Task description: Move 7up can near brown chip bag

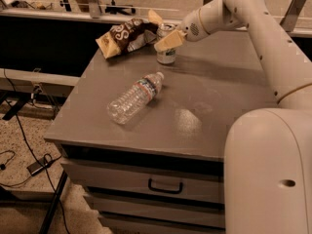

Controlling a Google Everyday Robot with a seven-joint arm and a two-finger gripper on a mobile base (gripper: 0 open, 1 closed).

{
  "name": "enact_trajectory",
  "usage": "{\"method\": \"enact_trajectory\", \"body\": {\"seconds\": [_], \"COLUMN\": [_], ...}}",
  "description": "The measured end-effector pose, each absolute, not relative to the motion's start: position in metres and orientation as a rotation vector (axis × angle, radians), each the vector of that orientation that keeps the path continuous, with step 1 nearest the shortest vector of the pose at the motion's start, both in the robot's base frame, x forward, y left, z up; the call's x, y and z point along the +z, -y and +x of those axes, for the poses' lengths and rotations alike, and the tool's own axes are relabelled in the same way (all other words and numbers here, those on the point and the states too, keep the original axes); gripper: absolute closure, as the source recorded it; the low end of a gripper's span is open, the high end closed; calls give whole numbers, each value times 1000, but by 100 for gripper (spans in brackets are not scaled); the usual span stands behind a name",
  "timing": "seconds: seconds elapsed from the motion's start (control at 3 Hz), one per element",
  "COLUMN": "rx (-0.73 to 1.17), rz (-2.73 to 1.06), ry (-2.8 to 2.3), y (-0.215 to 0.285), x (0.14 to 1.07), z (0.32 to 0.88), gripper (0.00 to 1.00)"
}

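Note:
The 7up can stands upright on the grey table at the back, just right of the brown chip bag. My gripper reaches in from the right and sits around the can's upper part. One tan finger lies across the can's front and the other finger is behind it, and the gripper is opening wide. The can's bottom rests on the table, a little apart from the bag's right edge.
A clear plastic water bottle lies on its side mid-table, in front of the can. The table has drawers below its front edge. Cables lie on the floor to the left. My white arm spans the right side.

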State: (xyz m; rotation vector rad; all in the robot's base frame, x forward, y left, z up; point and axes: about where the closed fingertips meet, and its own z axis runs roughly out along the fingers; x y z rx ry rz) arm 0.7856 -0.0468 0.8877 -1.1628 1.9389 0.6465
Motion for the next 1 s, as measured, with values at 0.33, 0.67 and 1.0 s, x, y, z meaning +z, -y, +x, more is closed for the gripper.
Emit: {"method": "enact_trajectory", "body": {"seconds": [0.33, 0.67, 1.0], "rx": [646, 591, 547], "rz": [-1163, -1153, -1093], "ry": [-1939, -1909, -1898], "y": [47, 63, 120], "x": [888, 903, 930], "z": [786, 790, 780], "gripper": [0, 0, 0]}}
